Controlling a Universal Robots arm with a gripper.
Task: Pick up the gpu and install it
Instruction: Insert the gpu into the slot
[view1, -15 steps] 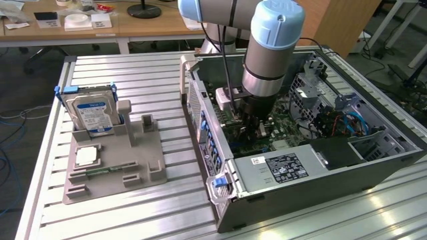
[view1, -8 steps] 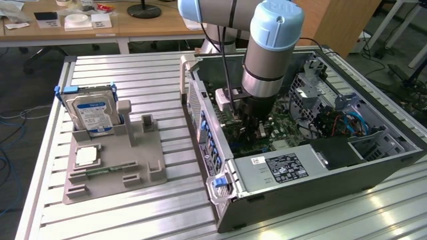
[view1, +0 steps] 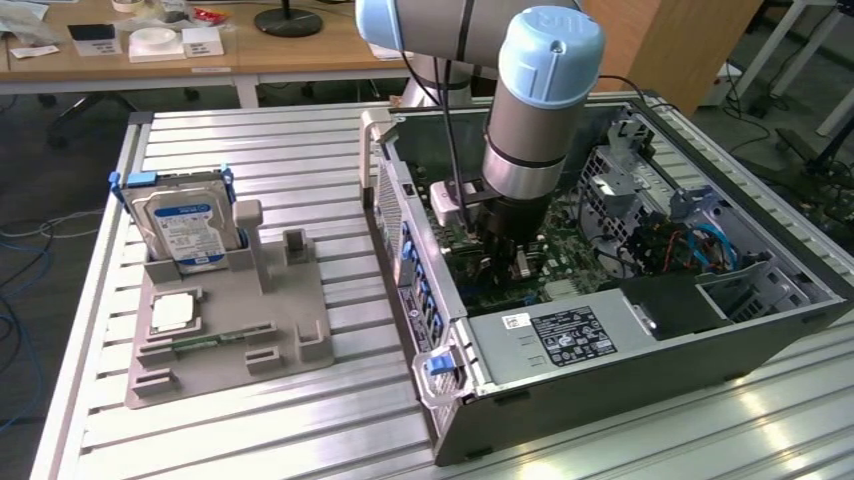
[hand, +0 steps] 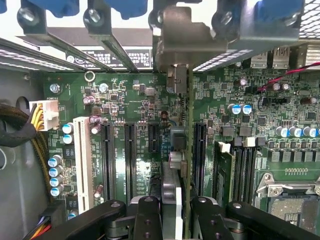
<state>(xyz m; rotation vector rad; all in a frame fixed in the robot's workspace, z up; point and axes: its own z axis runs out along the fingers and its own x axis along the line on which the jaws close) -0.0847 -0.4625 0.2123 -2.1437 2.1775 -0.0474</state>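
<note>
Gpu (hand: 189, 150) is already picked up: the fingers (hand: 205, 215) pinch it edge-on, narrow, inside the case (view1: 587, 400), just above the motherboard (hand: 135, 100) between its slots. Seating looks unfinished; the card seems not fully down.

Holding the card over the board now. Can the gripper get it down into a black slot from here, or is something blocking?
Probably yes. The gripper holds the thin flat gpu card edge-on above the green motherboard, among the long black expansion slots. I see no cable crossing under the card; the yellow-and-black cable bundle lies off at the board's edge.
</note>
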